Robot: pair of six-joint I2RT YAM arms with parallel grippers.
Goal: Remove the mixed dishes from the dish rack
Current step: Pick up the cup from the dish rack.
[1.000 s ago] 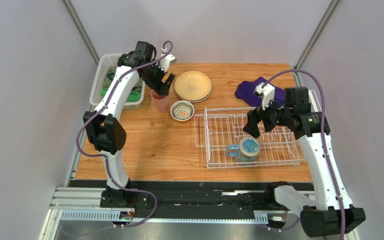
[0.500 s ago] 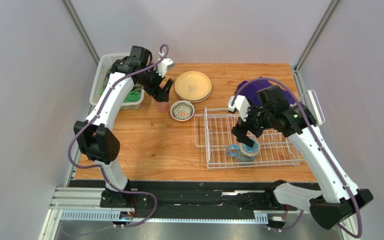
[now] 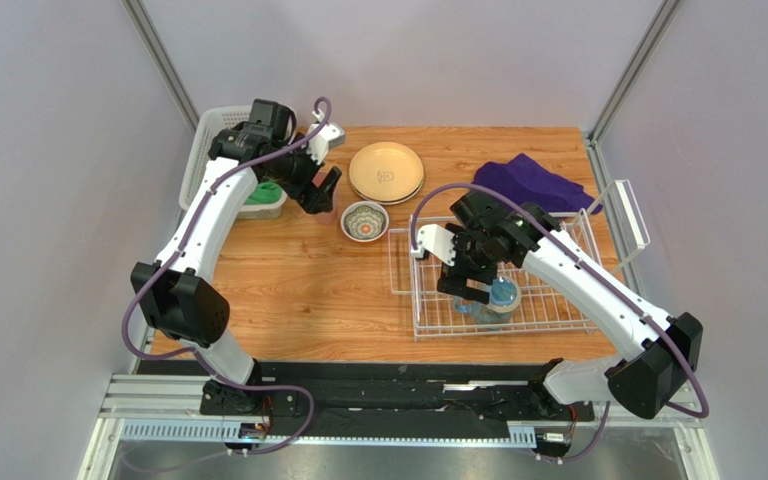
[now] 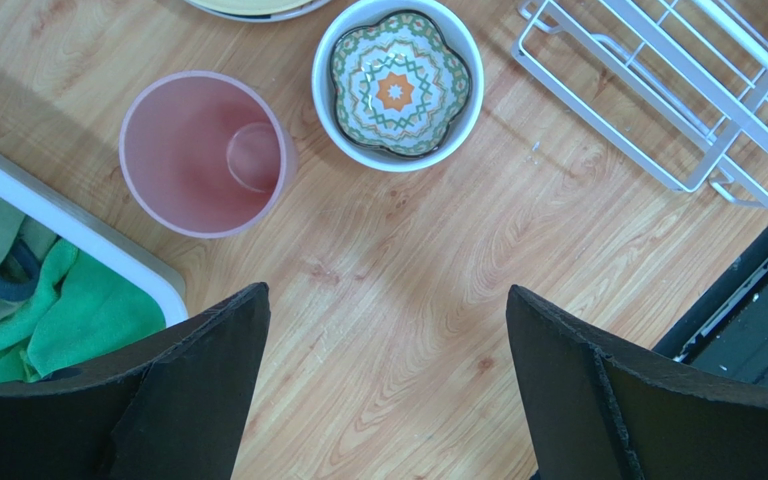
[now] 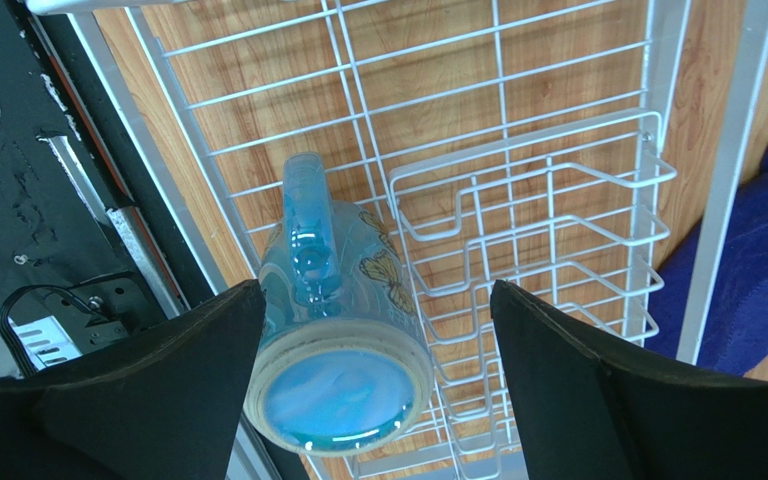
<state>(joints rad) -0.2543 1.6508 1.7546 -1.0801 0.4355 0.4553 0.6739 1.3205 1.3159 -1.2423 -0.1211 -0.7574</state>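
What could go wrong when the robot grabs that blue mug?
The mug sits bottom-up in the dish rack. The open right pincer might slip on its round, shiny side. Its handle could also snag a wire when lifted, tugging the rack.

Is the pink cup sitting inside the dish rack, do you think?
No, the pink cup stands on the table beside the patterned bowl.

The white wire dish rack (image 3: 428,260) stands on the right half of the wooden table (image 3: 308,300), with the blue glazed mug (image 5: 333,330) in its near part. The purple cloth (image 3: 533,185) lies behind the rack. Left of the rack sits the small patterned bowl (image 3: 364,221). The stack of round cream plates (image 3: 386,171) is behind the bowl, and the pink tumbler cup (image 4: 205,152) is at its left. Further left is the white plastic mesh basket (image 4: 78,228), with green cloths (image 4: 68,320) inside.
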